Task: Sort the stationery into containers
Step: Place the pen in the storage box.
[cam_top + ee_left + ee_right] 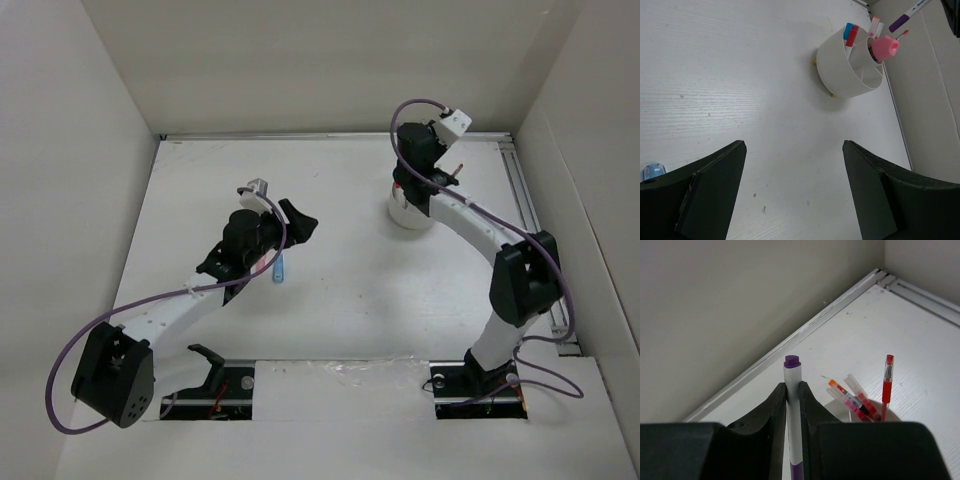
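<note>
While the right hand (792, 390) pinches a white marker with a purple cap (792, 405) upright between narrowly set fingers, it hangs close over the round white tub (837, 67) at the far right of the tabletop (340, 290). The hand's own body hides the marker's lower end, so I cannot tell whether it has entered a compartment. In the tub stand a thin red pen (886, 385), an orange-tipped pen (836, 386) leaning beside it, two markers with blue and red caps (850, 34) in the compartment on the left arm's side, and a pink piece (885, 47) poking up nearer the middle. The left hand (792, 190) is spread wide and holds nothing, poised over bare tabletop well apart from the tub and facing it. A small blue piece (279, 268) lies flat on the tabletop just beside the left arm's wrist, outside the spread fingers.
</note>
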Available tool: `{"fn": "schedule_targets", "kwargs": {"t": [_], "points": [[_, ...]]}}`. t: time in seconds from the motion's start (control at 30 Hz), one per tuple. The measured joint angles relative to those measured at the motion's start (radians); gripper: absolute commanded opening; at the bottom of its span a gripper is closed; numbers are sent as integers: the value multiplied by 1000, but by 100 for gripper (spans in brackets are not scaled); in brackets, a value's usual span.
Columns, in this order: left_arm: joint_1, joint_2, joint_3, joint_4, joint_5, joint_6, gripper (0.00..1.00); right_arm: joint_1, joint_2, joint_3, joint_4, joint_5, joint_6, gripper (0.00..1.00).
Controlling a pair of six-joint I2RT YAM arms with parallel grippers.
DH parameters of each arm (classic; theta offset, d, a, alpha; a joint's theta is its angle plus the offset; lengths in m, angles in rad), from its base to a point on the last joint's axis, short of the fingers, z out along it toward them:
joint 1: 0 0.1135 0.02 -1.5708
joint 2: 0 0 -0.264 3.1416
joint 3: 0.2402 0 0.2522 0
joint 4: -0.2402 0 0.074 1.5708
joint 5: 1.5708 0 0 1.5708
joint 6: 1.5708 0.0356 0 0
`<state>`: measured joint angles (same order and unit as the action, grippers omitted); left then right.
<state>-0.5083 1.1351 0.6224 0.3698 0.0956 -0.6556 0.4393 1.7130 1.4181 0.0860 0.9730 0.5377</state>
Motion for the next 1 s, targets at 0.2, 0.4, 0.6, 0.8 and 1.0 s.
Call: {"fn": "schedule_targets", "kwargs": {"t": [0.2,0.4,0.6,0.8,1.0], "points": [[0,0,0,0,1,8,75,30,97,-18,186,117,-234,0],[0,0,1,0,2,12,75,61,117,-63,383,199,-444,0],[0,0,1,0,2,12,75,93,172,-135,547,262,-581,0],[0,-1,1,-1,-3,13,75,122,254,-159,687,303,-714,0],[0,-22,1,-11,-26,13,74,133,299,-159,839,333,-836,0]]}}
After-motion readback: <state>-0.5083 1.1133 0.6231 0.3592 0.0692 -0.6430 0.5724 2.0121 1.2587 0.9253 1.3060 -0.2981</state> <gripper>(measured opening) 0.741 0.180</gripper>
